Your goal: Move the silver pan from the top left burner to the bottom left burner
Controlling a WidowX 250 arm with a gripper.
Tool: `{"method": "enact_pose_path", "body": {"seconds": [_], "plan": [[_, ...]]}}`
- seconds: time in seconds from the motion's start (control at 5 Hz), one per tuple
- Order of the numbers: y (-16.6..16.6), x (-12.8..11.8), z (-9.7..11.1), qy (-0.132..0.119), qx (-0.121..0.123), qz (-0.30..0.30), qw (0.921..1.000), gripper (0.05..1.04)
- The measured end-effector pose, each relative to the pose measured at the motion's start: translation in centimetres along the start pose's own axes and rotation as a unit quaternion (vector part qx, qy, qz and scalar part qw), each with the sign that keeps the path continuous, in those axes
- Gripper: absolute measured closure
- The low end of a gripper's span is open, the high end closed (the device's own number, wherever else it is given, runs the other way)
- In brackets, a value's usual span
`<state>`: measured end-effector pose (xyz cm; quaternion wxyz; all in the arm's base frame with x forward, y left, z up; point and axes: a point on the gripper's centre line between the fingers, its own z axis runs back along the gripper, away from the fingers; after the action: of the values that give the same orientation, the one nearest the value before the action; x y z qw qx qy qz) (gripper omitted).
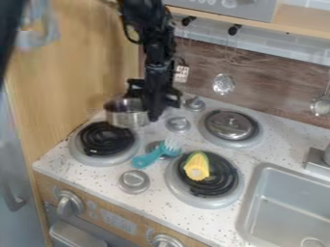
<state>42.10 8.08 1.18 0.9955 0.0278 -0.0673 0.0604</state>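
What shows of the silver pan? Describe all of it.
The silver pan is round and open-topped, with shiny, metal-looking sides, and looks roughly level. In the image it overlaps the far edge of the front left burner's black coil. The gripper partly covers its right side; contact or lift can't be told.

"Where does the arm (pixel 155 36) come in?"

"From above, past the counter's back edge, near its left end. It's all black, and it runs down steeply, close to upright."

"Anything along its side?"

"A thin cable (pixel 130 36), bowed out in a loop to the left of the upper part."

"And the wrist (pixel 158 65)?"

"Nearly in line with the arm, right above the gripper (pixel 155 101). That one hangs pointing down, over the counter's back left corner."
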Motion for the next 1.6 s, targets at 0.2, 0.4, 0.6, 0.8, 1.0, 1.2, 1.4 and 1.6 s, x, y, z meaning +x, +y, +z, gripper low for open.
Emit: {"method": "enact_pose_path", "body": {"seconds": [0.2,0.4,0.6,0.8,1.0,1.2,1.4,1.6], "plan": [[2.1,-1.3,-0.4,-0.005,-0.008,0.049,0.9987,1.019],[4.0,-2.6,-1.6,-0.001,-0.001,0.092,0.9958,1.019],[5.3,-3.6,-2.3,0.001,0.000,0.119,0.9929,1.019],[5.3,-3.4,-2.6,-0.004,-0.008,0.126,0.9920,1.019],[4.9,-2.7,-4.3,0.000,-0.023,0.129,0.9913,1.019],[4.5,-1.8,-4.9,-0.006,-0.034,0.121,0.9920,1.019],[3.7,-1.3,-5.0,-0.004,-0.039,0.105,0.9937,0.993],[2.9,-1.7,-4.9,0.016,-0.037,0.089,0.9953,0.817]]}}
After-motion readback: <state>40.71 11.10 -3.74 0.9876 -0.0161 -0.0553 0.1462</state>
